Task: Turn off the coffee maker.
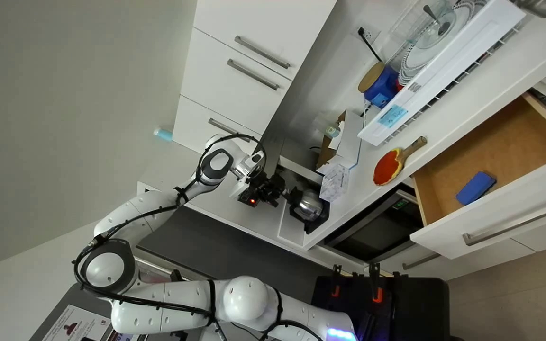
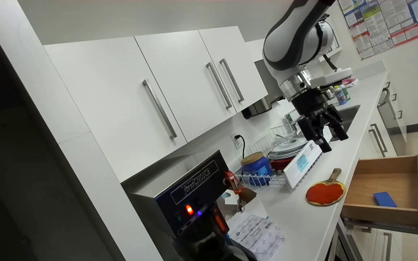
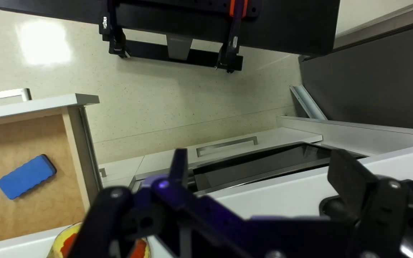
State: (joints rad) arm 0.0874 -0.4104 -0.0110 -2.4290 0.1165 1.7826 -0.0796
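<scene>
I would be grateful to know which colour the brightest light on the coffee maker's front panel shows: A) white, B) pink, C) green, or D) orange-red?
D, since in an exterior view the coffee maker shows a strong orange-red light glowing below the firstCHOICE lettering.

Remotely, I saw my rounded white arm (image 1: 183, 291), its black cables (image 1: 159, 210), screw-studded black gripper (image 3: 260, 161) and, at five o'clock in an exterior view, glowing blue light (image 1: 341, 334).
</scene>
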